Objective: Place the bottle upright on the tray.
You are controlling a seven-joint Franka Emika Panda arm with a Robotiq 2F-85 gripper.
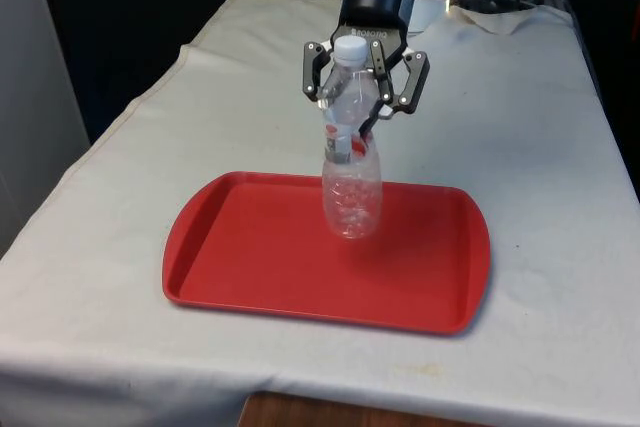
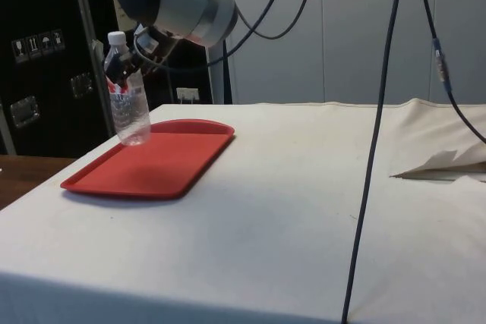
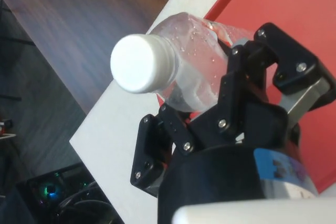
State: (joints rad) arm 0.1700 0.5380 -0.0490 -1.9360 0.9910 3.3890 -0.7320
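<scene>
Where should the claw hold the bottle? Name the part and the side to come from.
Take the bottle at its upper body, just under the white cap, coming down from above with a finger on each side. It is held upright above the red tray, so its neck is the free, narrow part. The claw sits there now.

Your bench (image 1: 540,147) carries a white cloth (image 2: 304,210), creased into a raised fold (image 2: 437,163) at the side view's right edge. Black cables (image 2: 383,111) hang down across that view in front of pale wall panels (image 2: 357,28). A dark cabinet (image 2: 38,73) with stickers stands behind. You can see a brown wood table top beside the bench.
</scene>
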